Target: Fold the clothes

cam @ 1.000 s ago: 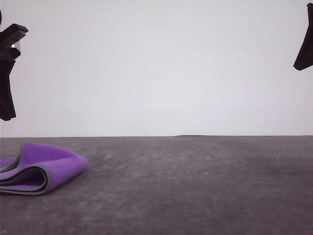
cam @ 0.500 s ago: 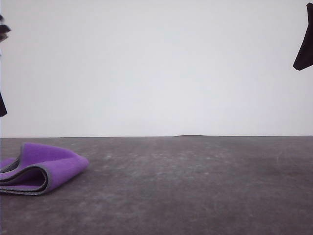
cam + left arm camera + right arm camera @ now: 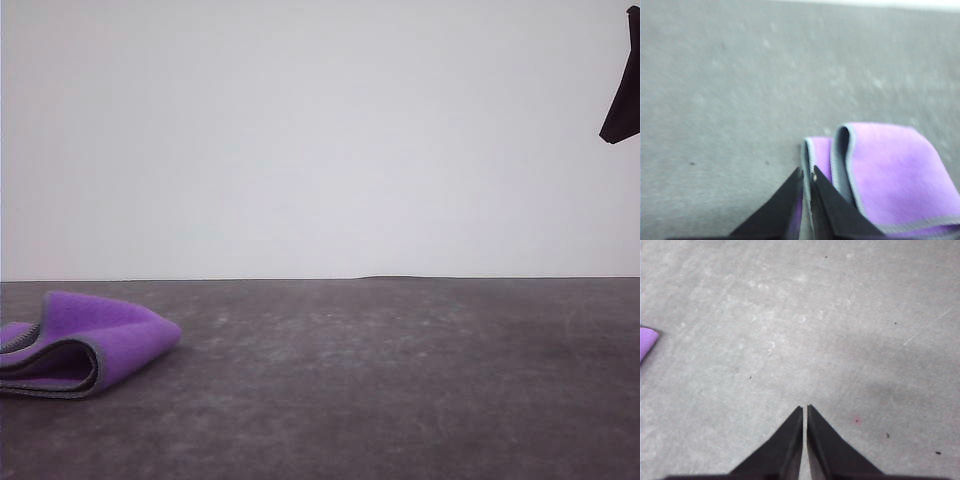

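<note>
While folded, the clothes (image 3: pixel 85 345) lie lower left on the desk (image 3: pixel 400 380).
We note left gripper (image 3: pixel 806 175) and right gripper (image 3: pixel 805 409) both clenched, empty.

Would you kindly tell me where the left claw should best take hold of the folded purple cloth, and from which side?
Probably at the open end of the cloth, where the stitched grey edge lies exposed in layers beside the shut left claw. Come from above on that side: the opposite end is a rounded fold, offering no free edge to pinch.
</note>
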Available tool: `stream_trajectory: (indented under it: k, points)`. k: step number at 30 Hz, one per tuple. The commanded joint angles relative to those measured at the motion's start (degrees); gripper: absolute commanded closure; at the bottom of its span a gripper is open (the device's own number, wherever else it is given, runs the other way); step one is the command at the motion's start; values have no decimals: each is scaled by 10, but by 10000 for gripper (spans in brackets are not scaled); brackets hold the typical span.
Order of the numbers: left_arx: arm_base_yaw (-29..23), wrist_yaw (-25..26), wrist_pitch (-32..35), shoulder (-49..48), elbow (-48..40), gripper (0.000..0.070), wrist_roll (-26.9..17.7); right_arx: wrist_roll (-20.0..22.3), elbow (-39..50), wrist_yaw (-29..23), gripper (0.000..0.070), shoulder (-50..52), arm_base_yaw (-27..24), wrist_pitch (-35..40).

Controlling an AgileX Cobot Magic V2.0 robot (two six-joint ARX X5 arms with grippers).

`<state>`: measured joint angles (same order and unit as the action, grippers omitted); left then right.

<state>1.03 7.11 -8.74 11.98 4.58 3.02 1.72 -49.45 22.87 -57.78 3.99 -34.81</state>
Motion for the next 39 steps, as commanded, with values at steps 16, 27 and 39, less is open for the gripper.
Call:
stream_trajectory:
  k: [16, 27, 39]
  points:
    - [-2, -59, -57, -116, -25, 684, 22, 1, -5, 0, 692, -5, -1, 6]
    - [-2, -58, -54, -118, -25, 684, 24, 1, -5, 0, 692, -5, -1, 6]
    - [-2, -58, -54, -118, -25, 684, 24, 23, -4, -7, 692, 0, -1, 5]
